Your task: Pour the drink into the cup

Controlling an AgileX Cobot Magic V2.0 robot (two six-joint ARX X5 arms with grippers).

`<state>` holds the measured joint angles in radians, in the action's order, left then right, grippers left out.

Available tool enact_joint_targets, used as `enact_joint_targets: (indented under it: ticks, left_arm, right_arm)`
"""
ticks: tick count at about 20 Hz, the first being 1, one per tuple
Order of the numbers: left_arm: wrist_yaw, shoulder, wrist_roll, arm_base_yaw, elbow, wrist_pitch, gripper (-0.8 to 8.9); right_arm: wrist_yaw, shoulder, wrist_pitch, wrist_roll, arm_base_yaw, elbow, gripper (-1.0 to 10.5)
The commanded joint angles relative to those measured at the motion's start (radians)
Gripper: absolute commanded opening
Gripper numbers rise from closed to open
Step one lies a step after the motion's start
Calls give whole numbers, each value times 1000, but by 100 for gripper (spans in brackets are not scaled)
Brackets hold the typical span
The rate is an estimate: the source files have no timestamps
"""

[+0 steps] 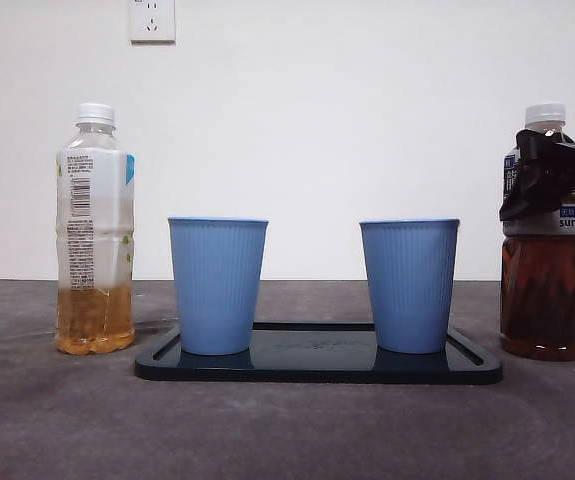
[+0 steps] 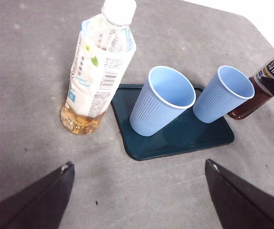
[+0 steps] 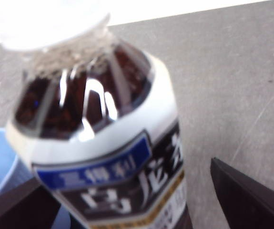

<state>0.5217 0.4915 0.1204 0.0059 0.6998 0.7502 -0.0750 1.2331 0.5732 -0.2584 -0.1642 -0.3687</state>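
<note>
The right gripper [image 1: 557, 180] stands with its jaws spread around the upright dark tea bottle [image 1: 542, 245], not clamped. Beside it, two blue cups [image 1: 217, 285] [image 1: 409, 285] stand on a dark tray [image 1: 317, 368]. The grey table [image 1: 287, 430] meets a white wall [image 1: 317, 120] with a socket [image 1: 152, 20].

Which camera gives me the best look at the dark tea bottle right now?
The front view: the dark tea bottle stands whole, cap to base, with the right hand at its label. The right wrist view shows only its blurred shoulder and label up close. The left wrist view catches just a sliver at the frame's edge.
</note>
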Motion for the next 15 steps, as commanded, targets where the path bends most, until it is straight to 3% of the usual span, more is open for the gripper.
enact_joint_targets:
  ticks: [1,9,15]
  left_arm:
    - [2,4,-11,-1,20,-10,438]
    - [2,4,-12,-1,20,-10,438]
    - [-2,4,-12,-1,20,-11,438]
  right_arm:
    - [5,18,36,14,-4,-5,328]
    - [-6,-67,8,64,-4,-15,169]
    - [34,-204,-433,269,-4,-226,157]
